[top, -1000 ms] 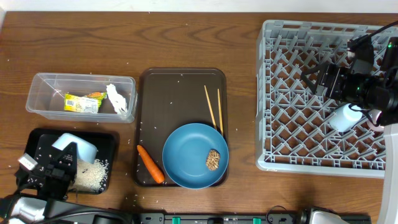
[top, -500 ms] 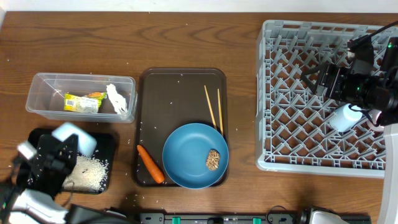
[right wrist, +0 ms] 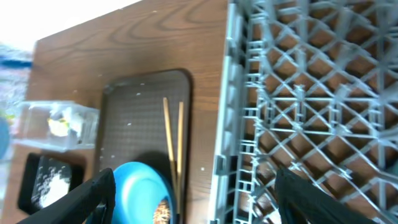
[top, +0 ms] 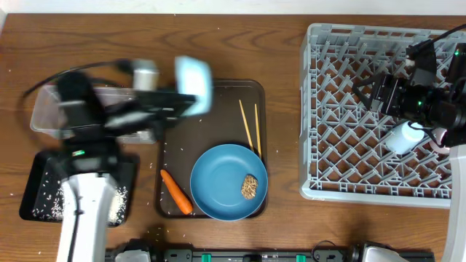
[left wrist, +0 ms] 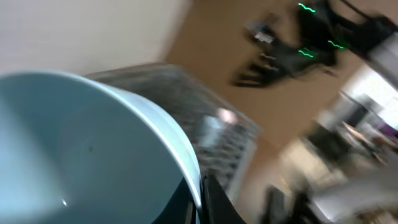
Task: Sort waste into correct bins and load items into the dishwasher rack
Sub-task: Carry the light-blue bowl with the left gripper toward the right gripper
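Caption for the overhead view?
Left gripper holds pale blue bowl over corner of dark brown serving tray; right gripper over light-grey dishwasher rack.

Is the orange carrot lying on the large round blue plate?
No, the orange carrot lies on the dark brown tray, left of the blue plate.

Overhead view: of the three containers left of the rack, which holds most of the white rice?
The shallow black tray, bottom left; the brown tray carries the blue plate, the clear tub a wrapper.

Dark brown wood-grain table (top: 218, 51) under even light, pale strip (top: 145, 6) beyond its far edge
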Available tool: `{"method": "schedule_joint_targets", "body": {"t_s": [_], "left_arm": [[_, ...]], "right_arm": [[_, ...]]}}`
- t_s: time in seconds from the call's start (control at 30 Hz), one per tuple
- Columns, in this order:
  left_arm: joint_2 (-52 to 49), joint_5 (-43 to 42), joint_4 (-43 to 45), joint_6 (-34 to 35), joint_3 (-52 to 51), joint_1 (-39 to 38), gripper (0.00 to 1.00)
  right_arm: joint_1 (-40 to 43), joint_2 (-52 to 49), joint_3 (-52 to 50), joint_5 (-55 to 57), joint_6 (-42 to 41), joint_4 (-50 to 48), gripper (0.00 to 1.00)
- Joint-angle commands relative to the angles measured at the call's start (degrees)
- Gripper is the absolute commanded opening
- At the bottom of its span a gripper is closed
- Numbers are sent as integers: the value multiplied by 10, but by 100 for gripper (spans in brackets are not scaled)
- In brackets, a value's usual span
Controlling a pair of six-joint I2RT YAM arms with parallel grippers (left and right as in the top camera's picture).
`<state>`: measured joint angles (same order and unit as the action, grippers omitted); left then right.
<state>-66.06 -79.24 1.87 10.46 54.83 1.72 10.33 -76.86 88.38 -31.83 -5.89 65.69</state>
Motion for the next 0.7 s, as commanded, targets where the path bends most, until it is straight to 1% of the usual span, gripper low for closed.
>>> {"method": "schedule_joint_targets", "body": {"t_s": [0.0,0.13,0.2,0.3,0.4,0.47,0.57,0.6,0.67], "left_arm": [[-23,45,44,96,7,-106,6],[-65,49,66,93,8,-192,6],[-86,50,63,83,8,-215,6],[-110,70,52,74,7,-223,6],[-122,122,47,78,8,-223,6],[-121,186,47,112,11,-223,6],[-121,251,47,143,30,-224,6],[-121,275,47,151,38,-226,6],[-122,306,51,154,60,-231,6]], "right_arm": [[-6,3,-2,-75,59,1,73],[-7,5,-2,-97,93,5,73],[-8,5,-2,-100,99,9,73],[-13,5,-2,-100,99,14,73],[-14,5,-2,-100,96,19,73],[-14,5,-2,-100,78,22,74],[-14,5,-2,-94,62,21,74],[-14,5,-2,-77,52,20,74],[-13,5,-2,-2,8,12,73]]}}
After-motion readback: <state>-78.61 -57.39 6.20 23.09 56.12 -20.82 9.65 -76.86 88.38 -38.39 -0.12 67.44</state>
